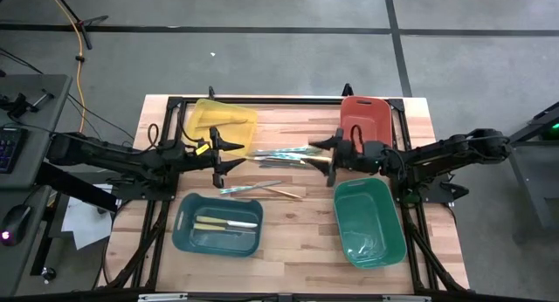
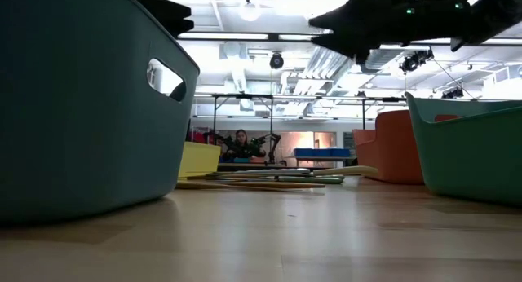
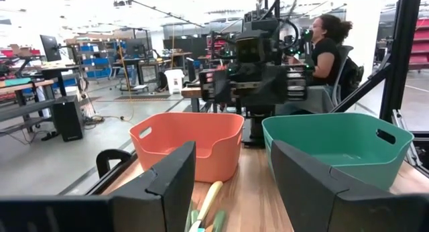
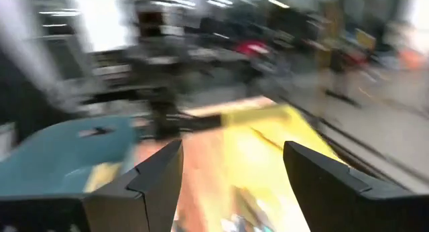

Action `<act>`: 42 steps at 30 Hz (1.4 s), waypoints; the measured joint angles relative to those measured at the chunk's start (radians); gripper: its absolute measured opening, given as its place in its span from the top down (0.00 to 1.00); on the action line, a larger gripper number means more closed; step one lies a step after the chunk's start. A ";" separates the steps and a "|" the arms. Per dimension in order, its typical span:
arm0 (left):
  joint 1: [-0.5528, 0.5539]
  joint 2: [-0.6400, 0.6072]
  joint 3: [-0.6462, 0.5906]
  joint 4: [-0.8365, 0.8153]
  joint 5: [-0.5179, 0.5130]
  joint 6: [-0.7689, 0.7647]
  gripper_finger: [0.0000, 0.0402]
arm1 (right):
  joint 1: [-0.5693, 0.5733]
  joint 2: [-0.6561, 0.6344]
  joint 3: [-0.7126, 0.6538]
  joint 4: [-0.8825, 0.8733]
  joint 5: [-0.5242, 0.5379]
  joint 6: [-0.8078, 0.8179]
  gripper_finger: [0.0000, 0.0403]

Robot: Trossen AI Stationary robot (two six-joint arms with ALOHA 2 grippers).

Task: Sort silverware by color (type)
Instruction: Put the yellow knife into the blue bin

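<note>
Wood surface: a pale plank table (image 1: 297, 223) carries four bins and the loose utensils; places below are given relative to the heap of silverware at its middle.
Silverware heap: thin silver-grey and teal-tinted pieces (image 1: 284, 155) lie mostly crosswise in the middle of the table, with a gold-tan one (image 1: 281, 193) and a teal-tinted one (image 1: 240, 188) lying a little apart toward the near edge.
Yellow bin: (image 1: 223, 119) just left of the heap toward the far edge; one cream-yellow piece seems to lie in it, though this is hard to tell.
Orange-red bin: (image 1: 365, 119) right of the heap toward the far edge; its contents cannot be made out.
Dark teal bin: (image 1: 218, 223) left of the heap toward the near edge; it holds two cream-yellow utensils (image 1: 225, 223) lying side by side.
Green bin: (image 1: 369, 222) right of the heap toward the near edge; some thin clear-looking pieces show in its bottom.
Left gripper: (image 1: 234, 154) hangs at the heap's left end, jaws spread wide, nothing between them; in its wrist view cream and green handles (image 3: 204, 208) lie below the gap.
Right gripper: (image 1: 321, 154) hangs at the heap's right end, facing the left one, jaws also spread wide and holding nothing.
Background: a seated person (image 3: 328, 47) shows beyond the table in the left wrist view.
</note>
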 joint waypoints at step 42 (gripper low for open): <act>0.000 0.000 0.000 -0.026 -0.001 0.000 0.54 | -0.262 0.721 0.838 -1.558 -0.155 -0.280 0.52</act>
